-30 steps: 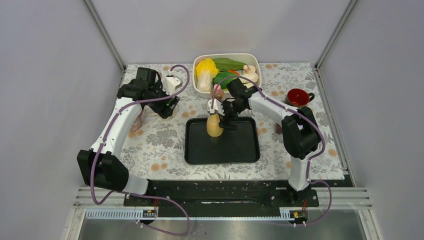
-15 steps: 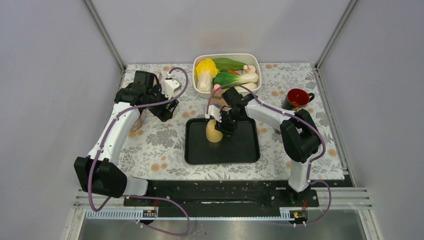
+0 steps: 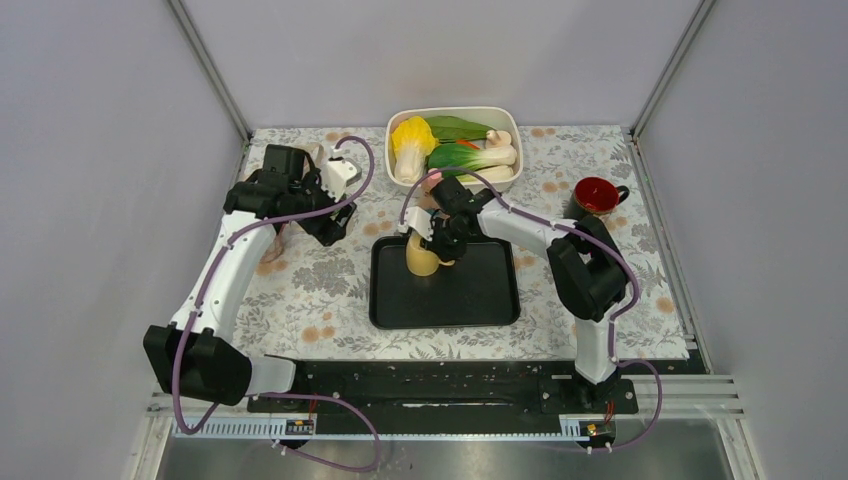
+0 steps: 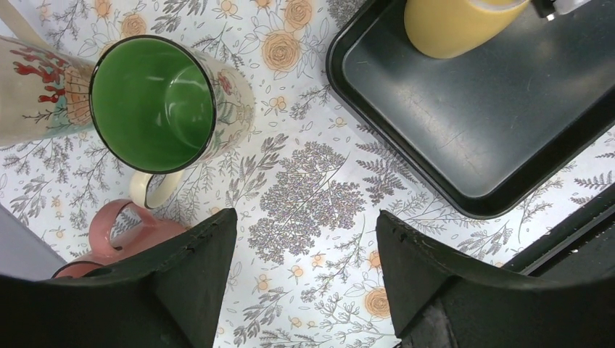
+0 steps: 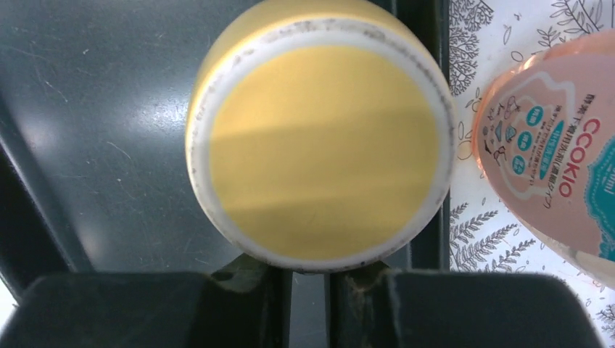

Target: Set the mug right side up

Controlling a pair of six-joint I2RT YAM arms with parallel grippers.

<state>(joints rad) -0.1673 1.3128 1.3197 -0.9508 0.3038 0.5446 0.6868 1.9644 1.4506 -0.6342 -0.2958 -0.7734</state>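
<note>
A yellow mug (image 3: 422, 256) stands bottom up at the back left of the black tray (image 3: 470, 295), leaning a little to the left. In the right wrist view its white-ringed base (image 5: 319, 145) faces the camera. My right gripper (image 3: 440, 245) is at the mug's right side. Its fingers (image 5: 239, 304) are drawn close together right under the mug's edge, and the handle is hidden there. My left gripper (image 4: 304, 254) hangs open over the flowered cloth, left of the tray (image 4: 471, 130), holding nothing.
A pink printed bottle (image 5: 551, 152) lies just behind the tray. A white bowl (image 3: 400, 125) of vegetables stands at the back. A red mug (image 3: 595, 193) is at the right. A green-lined mug (image 4: 152, 101), a pink mug (image 4: 138, 232) and a patterned vase (image 4: 36, 94) are near my left gripper.
My right gripper came down and left to the yellow mug and its fingers closed from wide open to nearly together. The mug now leans left. My left arm shifted slightly.
</note>
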